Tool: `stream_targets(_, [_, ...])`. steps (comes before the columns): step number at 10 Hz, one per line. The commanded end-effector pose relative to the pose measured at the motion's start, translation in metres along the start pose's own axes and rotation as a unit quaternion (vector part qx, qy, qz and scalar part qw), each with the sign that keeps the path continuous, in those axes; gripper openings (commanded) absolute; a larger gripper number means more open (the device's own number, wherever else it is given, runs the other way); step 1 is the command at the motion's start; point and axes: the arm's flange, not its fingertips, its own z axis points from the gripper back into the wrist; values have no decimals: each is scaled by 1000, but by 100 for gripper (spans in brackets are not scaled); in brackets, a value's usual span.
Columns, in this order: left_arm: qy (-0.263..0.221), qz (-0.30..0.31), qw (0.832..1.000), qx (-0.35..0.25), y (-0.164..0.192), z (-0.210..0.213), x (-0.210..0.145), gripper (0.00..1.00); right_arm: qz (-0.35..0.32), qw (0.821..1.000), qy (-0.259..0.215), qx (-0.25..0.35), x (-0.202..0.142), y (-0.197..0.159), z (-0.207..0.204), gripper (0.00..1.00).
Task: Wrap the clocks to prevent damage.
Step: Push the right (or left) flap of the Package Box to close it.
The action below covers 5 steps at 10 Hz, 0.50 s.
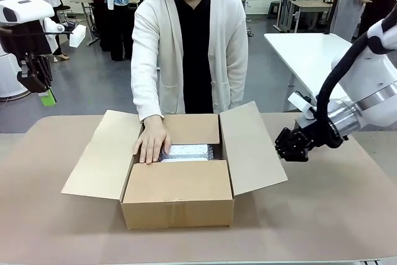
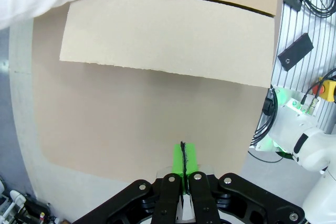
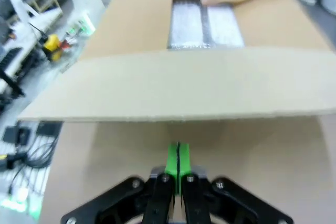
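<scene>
The clocks lie as a grey-white bundle in crinkly bubble wrap inside the open cardboard box; in the right wrist view the bundle shows past the near flap. A person's hand rests on the bundle's left end and the box's edge. My left gripper hangs shut high at the left, away from the box; its green pads are pressed together over the bare table. My right gripper is shut and empty, just right of the box's right flap, pads touching.
The box's flaps spread out left and right over the brown table. The person stands at the far side in a white cardigan. A white table stands behind on the right.
</scene>
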Motion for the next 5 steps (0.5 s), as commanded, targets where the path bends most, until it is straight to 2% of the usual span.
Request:
stream_targets(1, [4,2,1000,-2,0,3,-1,0,25,998,-48,15,9,-9,-12,1])
stream_targets(3, [4,2,1000,-2,0,3,-1,0,38,996,-74,36,14,-5,-28,1])
stream_targets(5, [4,2,1000,-2,0,3,-1,0,53,994,-89,26,24,-8,-31,1])
